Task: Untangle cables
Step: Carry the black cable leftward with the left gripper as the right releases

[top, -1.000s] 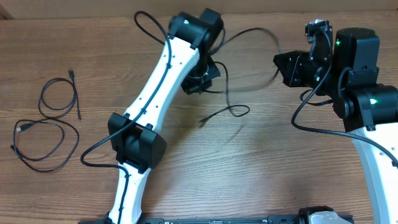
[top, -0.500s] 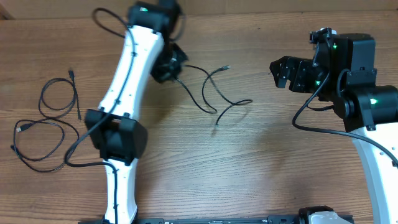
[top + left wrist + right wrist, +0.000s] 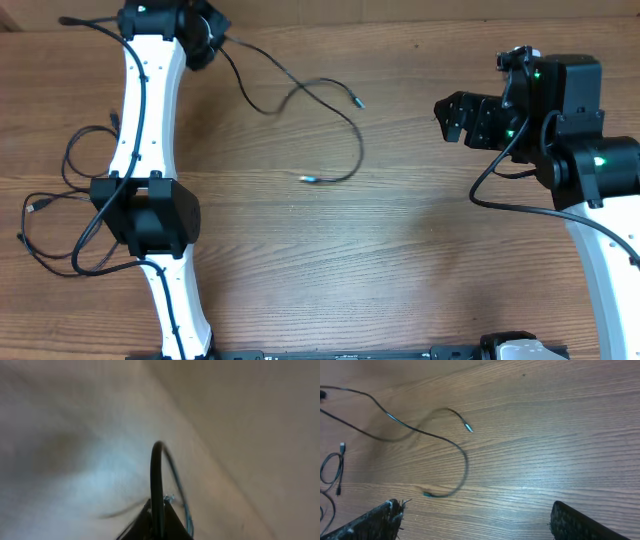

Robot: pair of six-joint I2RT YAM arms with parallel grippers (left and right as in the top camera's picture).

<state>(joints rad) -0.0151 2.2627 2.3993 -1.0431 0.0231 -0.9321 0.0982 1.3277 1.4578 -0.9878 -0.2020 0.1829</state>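
Note:
A thin black cable [image 3: 360,150] lies in loose curves across the middle of the table, both plug ends free. My left gripper [image 3: 207,42] is at the far left corner, shut on that cable [image 3: 157,475], which rises in a loop from between the jaws [image 3: 157,512]. My right gripper [image 3: 455,115] hangs open above the right side, nothing between its fingers [image 3: 375,522]. Below it the same cable [image 3: 465,467] curves across the wood, well clear of the gripper [image 3: 480,525]. Two more cables, a coil [image 3: 68,152] and a loop [image 3: 38,204], lie at the left.
The left arm [image 3: 145,130] stretches along the left side, passing over the coiled cables. Its own thick black cord loops beside it. The table's far edge [image 3: 400,18] runs close behind the left gripper. Plugs of the left cables [image 3: 342,449] show at the right wrist view's edge.
My right gripper has opened and let go of the cable. The left arm has swung left and away, dragging the cable with it.

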